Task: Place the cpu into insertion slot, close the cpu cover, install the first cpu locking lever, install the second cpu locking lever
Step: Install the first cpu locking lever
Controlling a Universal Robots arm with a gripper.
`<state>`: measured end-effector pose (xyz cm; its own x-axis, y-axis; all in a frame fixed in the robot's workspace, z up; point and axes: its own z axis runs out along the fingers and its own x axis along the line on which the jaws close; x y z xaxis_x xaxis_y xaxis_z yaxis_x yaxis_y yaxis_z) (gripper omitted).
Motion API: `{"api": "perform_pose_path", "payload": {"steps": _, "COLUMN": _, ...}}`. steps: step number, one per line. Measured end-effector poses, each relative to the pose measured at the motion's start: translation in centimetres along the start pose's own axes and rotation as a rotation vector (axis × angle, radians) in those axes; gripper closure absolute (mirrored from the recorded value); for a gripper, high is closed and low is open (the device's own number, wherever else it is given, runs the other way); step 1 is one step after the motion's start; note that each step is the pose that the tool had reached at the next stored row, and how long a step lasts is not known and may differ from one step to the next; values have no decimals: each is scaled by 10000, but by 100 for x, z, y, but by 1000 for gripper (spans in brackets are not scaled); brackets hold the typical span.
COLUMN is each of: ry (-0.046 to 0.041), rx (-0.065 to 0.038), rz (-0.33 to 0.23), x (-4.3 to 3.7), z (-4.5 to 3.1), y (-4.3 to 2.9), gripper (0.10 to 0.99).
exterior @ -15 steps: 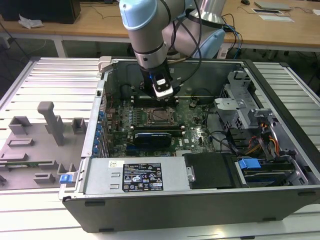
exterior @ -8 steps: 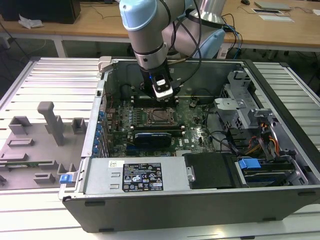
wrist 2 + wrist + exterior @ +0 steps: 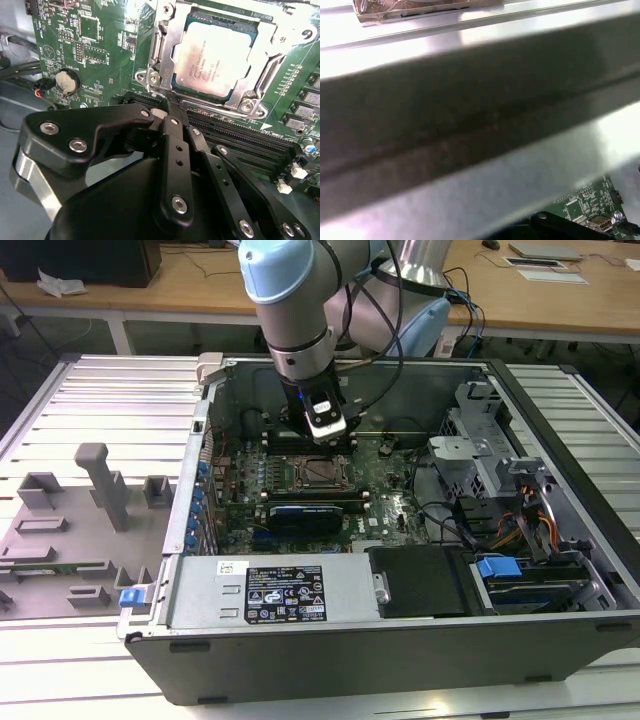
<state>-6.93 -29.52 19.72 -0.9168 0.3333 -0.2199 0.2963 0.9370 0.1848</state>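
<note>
The hand is closed, its fingertips pressed together and gripping nothing. Just beyond its tips the cpu sits in the socket, framed by the cover lying closed over it.

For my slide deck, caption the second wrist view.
Shut gripper poised beside the socket, where the cpu sits under the closed cpu cover.

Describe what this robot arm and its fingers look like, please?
The arm is a chain of thick round segments in pale silver-grey with light blue caps, and black cables loop along it. At its tip sits the gripper, matte black with flat jointed links pinned by silver screws, tapering to slim fingers, below a silver band.
</note>
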Motion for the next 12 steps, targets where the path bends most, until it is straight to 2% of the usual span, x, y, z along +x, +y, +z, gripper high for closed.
{"api": "perform_pose_path", "payload": {"steps": 7, "ry": 2, "rx": -6, "rz": 3, "x": -13, "z": -18, "y": -26, "gripper": 980}}
{"api": "perform_pose_path", "payload": {"steps": 12, "ry": 1, "rx": -7, "rz": 12, "x": -42, "z": -144, "y": -1, "gripper": 980}}
